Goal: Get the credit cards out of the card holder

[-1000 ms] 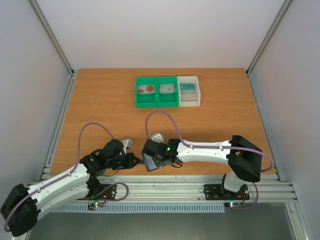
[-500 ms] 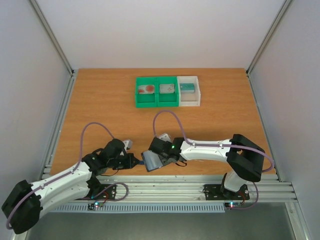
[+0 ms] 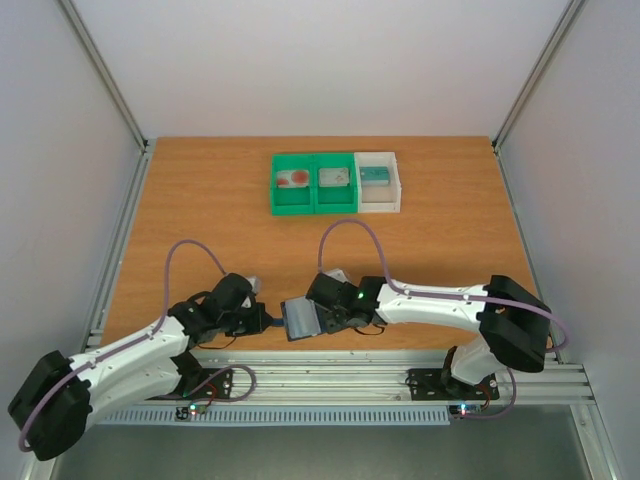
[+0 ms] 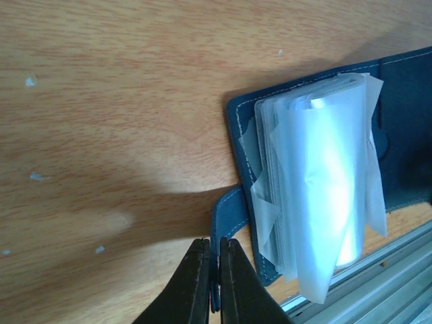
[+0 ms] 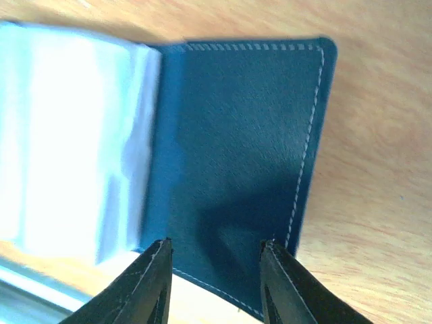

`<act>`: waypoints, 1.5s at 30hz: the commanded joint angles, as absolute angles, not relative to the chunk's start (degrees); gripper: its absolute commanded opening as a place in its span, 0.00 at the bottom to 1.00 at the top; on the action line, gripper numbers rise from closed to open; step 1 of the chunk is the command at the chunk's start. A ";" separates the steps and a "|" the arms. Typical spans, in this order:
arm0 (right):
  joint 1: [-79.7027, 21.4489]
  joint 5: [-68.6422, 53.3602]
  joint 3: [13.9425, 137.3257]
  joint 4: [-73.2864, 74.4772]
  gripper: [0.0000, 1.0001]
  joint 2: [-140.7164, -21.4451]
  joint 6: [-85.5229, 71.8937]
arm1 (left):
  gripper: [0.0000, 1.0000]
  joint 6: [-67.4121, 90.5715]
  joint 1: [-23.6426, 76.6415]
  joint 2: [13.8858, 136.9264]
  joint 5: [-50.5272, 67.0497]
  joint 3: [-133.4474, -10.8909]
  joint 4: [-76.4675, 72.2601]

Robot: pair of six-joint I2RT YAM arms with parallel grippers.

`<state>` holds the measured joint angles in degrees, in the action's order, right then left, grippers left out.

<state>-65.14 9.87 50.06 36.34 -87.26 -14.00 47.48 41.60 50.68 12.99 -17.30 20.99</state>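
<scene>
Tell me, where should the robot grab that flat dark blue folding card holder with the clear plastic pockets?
Probably the bare stitched panel of the card holder, from the side of the right gripper: it lies flat, clear of the floppy pockets. The left gripper pinches its strap tab.

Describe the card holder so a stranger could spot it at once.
On the wooden table, look at the near edge, between the left gripper and the right gripper. The card holder lies open there: flat, dark blue with pale stitching and clear sleeves, unlike the green and white bins at the far side.
</scene>
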 commanded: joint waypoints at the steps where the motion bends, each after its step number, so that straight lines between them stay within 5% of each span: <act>1: -65.34 7.88 54.31 35.32 0.41 -84.48 -13.61 | 0.02 46.73 41.39 52.42 12.75 -18.65 19.44; 9: -66.13 8.39 60.91 34.79 0.62 -92.95 -11.65 | 0.00 47.14 41.23 53.83 14.24 -18.12 17.00; 17: -68.46 7.95 61.03 33.46 0.73 -97.61 -11.72 | 0.01 47.79 41.27 53.34 14.02 -17.69 16.65; 36: -68.64 9.59 65.74 36.58 0.85 -104.22 -13.13 | 0.00 47.63 41.23 53.62 15.46 -15.93 13.64; 45: -68.64 16.85 65.33 40.78 0.81 -102.76 -13.45 | 0.00 46.55 41.28 53.34 15.48 -16.00 14.38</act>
<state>-68.27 11.25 64.66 36.91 -103.88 -12.43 47.66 41.47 53.60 15.25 -16.60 16.08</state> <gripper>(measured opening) 0.820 0.034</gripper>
